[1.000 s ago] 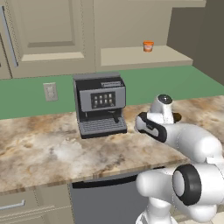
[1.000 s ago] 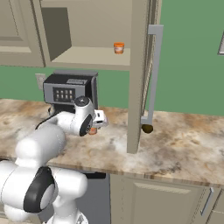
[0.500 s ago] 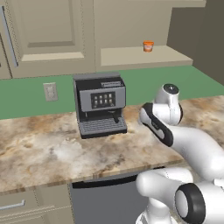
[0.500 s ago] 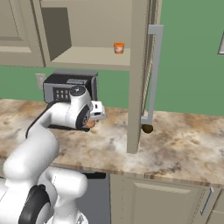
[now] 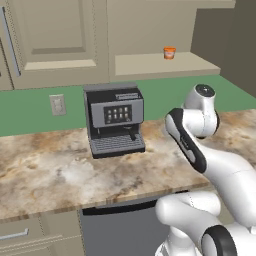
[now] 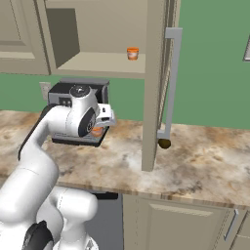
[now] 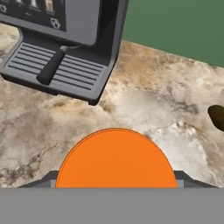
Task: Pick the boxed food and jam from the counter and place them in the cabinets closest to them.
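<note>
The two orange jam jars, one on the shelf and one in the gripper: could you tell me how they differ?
The shelf jar stands upright and free on the cabinet shelf; the gripper jar is held between the fingers of the gripper, above the counter. The shelf jar sits high; the gripper jar hangs lower, near the coffee machine. Both are orange.

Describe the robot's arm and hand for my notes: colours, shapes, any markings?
The arm is glossy white, built of rounded tubular links with dark grey to black bands and a long dark inlay along one link. A round grey cap tops the wrist joint. The hand is a small, boxy white block. Small lettering can be made out on the dark inlay, but no cables or logos.
</note>
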